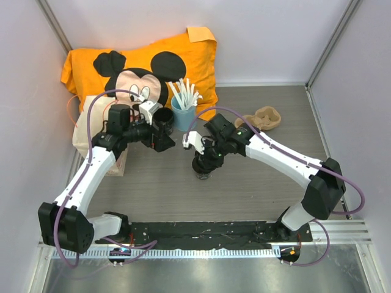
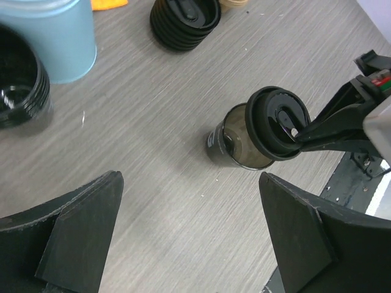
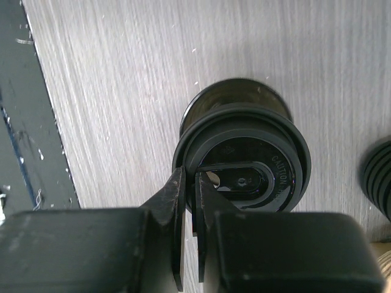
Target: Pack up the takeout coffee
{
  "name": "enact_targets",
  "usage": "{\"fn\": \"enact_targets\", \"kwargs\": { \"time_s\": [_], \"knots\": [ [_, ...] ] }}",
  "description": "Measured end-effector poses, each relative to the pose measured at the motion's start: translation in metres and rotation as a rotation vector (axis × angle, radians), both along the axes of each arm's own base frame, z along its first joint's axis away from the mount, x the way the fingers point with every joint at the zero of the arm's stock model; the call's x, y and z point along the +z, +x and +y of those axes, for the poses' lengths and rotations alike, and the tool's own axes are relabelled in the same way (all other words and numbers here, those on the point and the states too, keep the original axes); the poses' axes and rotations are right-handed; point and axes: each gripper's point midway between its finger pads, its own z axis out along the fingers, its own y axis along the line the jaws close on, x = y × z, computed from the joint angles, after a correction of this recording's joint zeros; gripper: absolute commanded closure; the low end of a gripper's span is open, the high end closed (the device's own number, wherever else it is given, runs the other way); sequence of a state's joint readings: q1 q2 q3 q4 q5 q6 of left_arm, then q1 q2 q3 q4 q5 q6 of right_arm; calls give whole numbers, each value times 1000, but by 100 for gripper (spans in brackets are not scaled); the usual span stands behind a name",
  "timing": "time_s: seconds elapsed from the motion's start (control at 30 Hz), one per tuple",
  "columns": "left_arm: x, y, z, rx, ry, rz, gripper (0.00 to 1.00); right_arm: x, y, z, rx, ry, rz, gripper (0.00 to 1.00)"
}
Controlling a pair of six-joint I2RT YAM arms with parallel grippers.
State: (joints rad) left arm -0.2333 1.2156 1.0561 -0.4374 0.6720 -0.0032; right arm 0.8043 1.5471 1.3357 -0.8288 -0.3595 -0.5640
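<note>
**Takeout coffee's loose lid being held over its cup near the middle of the worktop**

In the top view, the takeout coffee's loose lid is being held over its open cup by the right fingers, near the middle of the grey wood-grain worktop. A blue cup of white sticks is being shown behind it, with a stack of dark open cups just to that cup's left. The left fingers are being held wide apart beside that stack, which is not being touched. An orange cushion is being seen at the back and a beige moulded piece to the right.

In the left wrist view, the left fingers are being spread to their widest, with nothing being held and only bare worktop showing between them. Beyond them the takeout coffee is being shown with its base on the worktop, its dark translucent body below the black lid. The lid's rim is being clamped by the right fingers. The cup is being stood straight. The blue cup and the stack are being seen side by side at upper left, and a black ridged piece at the top, well apart from the coffee.

In the right wrist view, the right fingers are being closed almost fully on the lid's near rim, one outside it and one on its top. The ridged piece is being cut off at the right edge.
</note>
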Motion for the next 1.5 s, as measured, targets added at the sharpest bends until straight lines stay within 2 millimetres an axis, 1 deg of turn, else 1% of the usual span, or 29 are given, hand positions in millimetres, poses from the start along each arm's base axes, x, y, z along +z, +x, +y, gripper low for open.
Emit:
{"fn": "enact_targets", "kwargs": {
  "time_s": [0.07, 0.13, 0.23, 0.33, 0.6, 0.73, 0.87, 1.17, 1.4, 1.5],
  "knots": [
    [-4, 1, 6, 26, -9, 24, 3, 0, 2, 3, -8, 8, -1, 99],
    [-5, 5, 14, 66, -28, 42, 3, -2, 3, 5, -14, 11, 4, 99],
    [1, 14, 28, 122, -62, 39, 3, -7, 5, 8, -18, 6, 13, 99],
    [7, 18, 36, 155, -78, 24, 3, -13, 5, 10, -20, 0, 23, 99],
    [20, 19, 41, 179, -107, -2, 4, -25, 3, 19, -8, -36, 41, 99],
    [22, 21, 45, 192, -120, -2, 4, -24, 0, 22, 3, -46, 36, 99],
    [22, 20, 44, 190, -129, 5, 4, -19, 1, 24, 2, -49, 17, 99],
    [23, 19, 43, 178, -138, 6, 5, -23, 2, 18, -6, -95, 2, 99],
    [23, 19, 44, 179, -141, 7, 5, -24, 2, 17, -6, -104, 1, 99],
    [23, 19, 44, 177, -143, 7, 5, -28, 1, 18, -5, -113, 8, 99]
  ]
}}
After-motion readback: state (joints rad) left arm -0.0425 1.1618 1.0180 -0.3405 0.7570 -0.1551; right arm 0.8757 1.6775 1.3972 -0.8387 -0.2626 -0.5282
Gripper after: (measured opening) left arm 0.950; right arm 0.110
